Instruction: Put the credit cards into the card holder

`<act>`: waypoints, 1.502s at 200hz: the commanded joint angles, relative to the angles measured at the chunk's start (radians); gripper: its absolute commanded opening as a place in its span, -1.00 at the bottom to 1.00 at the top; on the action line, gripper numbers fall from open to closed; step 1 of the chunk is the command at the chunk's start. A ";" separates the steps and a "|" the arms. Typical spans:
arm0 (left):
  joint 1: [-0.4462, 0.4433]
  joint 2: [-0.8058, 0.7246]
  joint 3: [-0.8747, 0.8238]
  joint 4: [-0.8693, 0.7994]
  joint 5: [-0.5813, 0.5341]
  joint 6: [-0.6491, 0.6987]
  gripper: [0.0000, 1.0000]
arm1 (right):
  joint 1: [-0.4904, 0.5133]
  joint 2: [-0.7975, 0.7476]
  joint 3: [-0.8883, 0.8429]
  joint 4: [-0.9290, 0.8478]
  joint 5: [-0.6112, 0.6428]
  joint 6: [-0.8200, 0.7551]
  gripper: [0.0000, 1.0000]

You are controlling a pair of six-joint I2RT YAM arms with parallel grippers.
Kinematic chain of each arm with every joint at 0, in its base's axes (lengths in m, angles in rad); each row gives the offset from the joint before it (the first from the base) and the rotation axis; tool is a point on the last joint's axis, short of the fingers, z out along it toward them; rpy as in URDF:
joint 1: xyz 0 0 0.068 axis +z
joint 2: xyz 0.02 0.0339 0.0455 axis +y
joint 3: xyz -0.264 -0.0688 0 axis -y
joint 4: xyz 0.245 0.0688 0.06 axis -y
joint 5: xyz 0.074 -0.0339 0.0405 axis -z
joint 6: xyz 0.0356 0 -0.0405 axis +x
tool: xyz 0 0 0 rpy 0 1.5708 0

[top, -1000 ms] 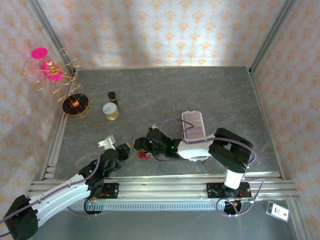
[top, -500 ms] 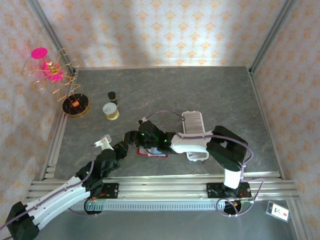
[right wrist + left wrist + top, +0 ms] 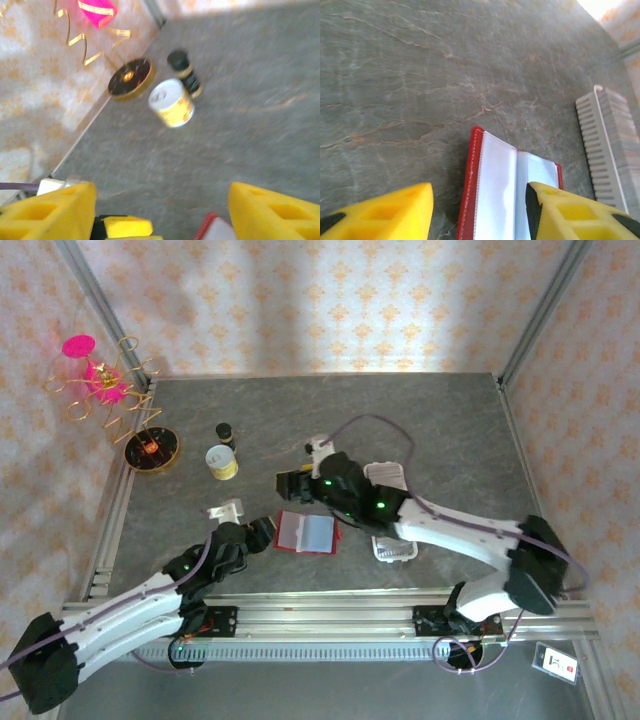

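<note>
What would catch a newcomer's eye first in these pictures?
The red card holder lies open, pale inside up, on the grey table near the front middle, just ahead of the open left claw. Next comes the pink and gold spiral ornament at the far left corner, with a small yellow tin on the table near its base.

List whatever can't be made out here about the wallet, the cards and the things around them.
- Card holder: left wrist view, bottom edge cuts its near end; whether its pale panels are credit cards or lining is unclear.
- Same holder, right wrist view: a blurred corner at the bottom edge.
- White rack: top view, right arm crosses it.
- Yellow can: right wrist view, label blurred.
</note>
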 commanded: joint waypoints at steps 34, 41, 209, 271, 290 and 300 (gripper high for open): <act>0.098 0.222 0.040 0.238 0.189 0.091 0.08 | 0.034 -0.242 -0.175 -0.206 0.243 -0.819 0.55; 0.107 0.247 0.044 0.246 0.206 0.100 0.08 | 0.039 -0.257 -0.186 -0.262 0.253 -0.888 0.55; 0.118 0.420 -0.045 0.497 0.414 0.058 -0.22 | -0.025 -0.604 -0.543 -0.483 0.455 -1.482 0.58; 0.055 0.371 -0.094 0.482 0.390 0.011 -0.33 | -0.034 -0.586 -0.608 -0.460 0.446 -1.501 0.61; 0.033 0.346 -0.108 0.473 0.373 -0.006 -0.31 | -0.034 -0.562 -0.624 -0.432 0.440 -1.512 0.62; 0.028 0.336 -0.113 0.461 0.363 -0.008 -0.28 | -0.034 -0.547 -0.627 -0.423 0.432 -1.514 0.62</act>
